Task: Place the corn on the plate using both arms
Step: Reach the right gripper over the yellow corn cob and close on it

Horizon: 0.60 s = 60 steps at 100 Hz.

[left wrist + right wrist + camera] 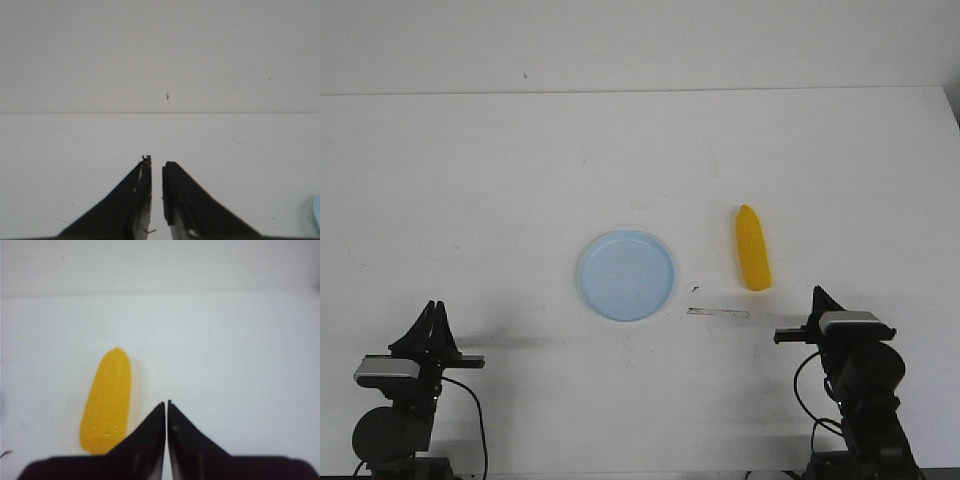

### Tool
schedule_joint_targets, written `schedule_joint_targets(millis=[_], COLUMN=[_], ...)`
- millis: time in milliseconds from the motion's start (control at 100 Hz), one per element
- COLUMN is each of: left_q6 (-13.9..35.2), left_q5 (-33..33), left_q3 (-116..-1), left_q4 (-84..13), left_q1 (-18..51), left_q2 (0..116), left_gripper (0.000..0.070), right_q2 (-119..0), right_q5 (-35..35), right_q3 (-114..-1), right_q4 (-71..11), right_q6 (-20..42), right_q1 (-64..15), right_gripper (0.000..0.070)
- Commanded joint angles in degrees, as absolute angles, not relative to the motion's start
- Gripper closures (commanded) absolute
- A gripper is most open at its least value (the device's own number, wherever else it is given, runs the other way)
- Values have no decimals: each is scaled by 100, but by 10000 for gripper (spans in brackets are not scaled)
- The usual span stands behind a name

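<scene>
The yellow corn (753, 248) lies on the white table, right of the pale blue plate (626, 275), its tapered end pointing away from me. The plate is empty. My right gripper (817, 293) is shut and empty, near the table's front right, a little nearer than the corn. In the right wrist view the corn (107, 401) lies just beside the shut gripper (166, 403). My left gripper (433, 305) rests at the front left, far from the plate. In the left wrist view the left gripper (156, 162) has its jaws nearly closed with a thin gap and holds nothing.
A thin pale strip (718, 312) and a small dark speck (694, 289) lie on the table between plate and corn. The table's far edge (640, 92) meets a white wall. A sliver of the plate (317, 212) shows in the left wrist view.
</scene>
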<state>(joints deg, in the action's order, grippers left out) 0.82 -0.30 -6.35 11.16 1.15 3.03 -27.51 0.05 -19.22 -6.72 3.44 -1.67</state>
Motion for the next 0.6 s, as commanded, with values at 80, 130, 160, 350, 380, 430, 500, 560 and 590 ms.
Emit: schedule_joint_targets(millis=[80, 130, 160, 350, 380, 430, 500, 560, 590], left_q6=[89, 89, 89, 89, 89, 89, 89, 89, 89], left_q5=[-47, -45, -45, -45, -45, -45, -45, -45, -47], left_q3=[-622, -622, -622, -622, -622, -622, -622, -622, -622], left_q4=[1201, 1201, 1201, 1201, 1201, 1201, 1201, 1201, 1201], left_q1=[113, 113, 113, 113, 113, 113, 113, 113, 113], left_q2=[292, 292, 292, 292, 292, 292, 292, 292, 292], left_gripper=[658, 658, 658, 658, 658, 658, 658, 658, 658], right_q2=[-3900, -4254, -4453, -5572, -5728, -5994, -6377, -6705, -6884], right_q5=[1, 1, 3, 3, 5, 5, 75, 185, 202], right_q3=[-2528, -2755, -2899, -3854, -4018, -4296, -4711, -5098, -5310], right_q4=[-626, -631, -650, -869, -954, -1129, -1459, -1874, -2137], right_q6=[454, 497, 513, 517, 517, 534, 764, 1020, 1135], right_q1=[-336, -403, -445, -701, -744, -814, -893, -945, -958], right_gripper=[696, 696, 696, 696, 696, 696, 696, 696, 696])
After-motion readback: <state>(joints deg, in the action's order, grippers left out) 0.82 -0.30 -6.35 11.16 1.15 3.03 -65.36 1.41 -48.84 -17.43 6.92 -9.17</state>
